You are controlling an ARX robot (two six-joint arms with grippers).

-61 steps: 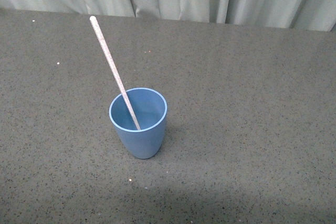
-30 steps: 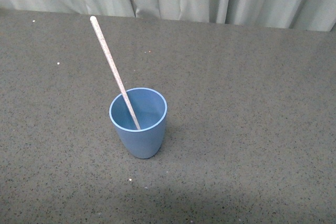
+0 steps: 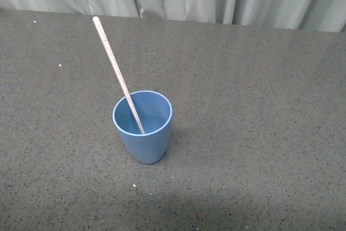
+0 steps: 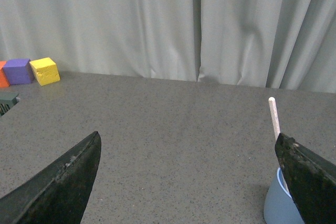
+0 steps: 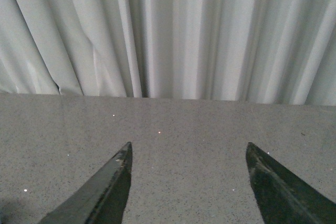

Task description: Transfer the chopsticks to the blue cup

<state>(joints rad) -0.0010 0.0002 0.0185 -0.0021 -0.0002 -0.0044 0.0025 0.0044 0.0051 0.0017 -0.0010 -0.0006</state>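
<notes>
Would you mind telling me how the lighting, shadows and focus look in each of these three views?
Front view: even, soft light; the blue cup and the chopstick are sharp, with a darker band along the table's near edge. Left wrist view: the open left gripper fingers are dark and slightly blurred. Right wrist view: bright curtain, open right gripper fingers in silhouette.

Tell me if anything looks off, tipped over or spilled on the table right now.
Nothing stands out. The blue cup stands upright on the table, and the chopstick leans inside it, the lower end in the cup and the upper end tilting away to the left. No spill or damage shows.
</notes>
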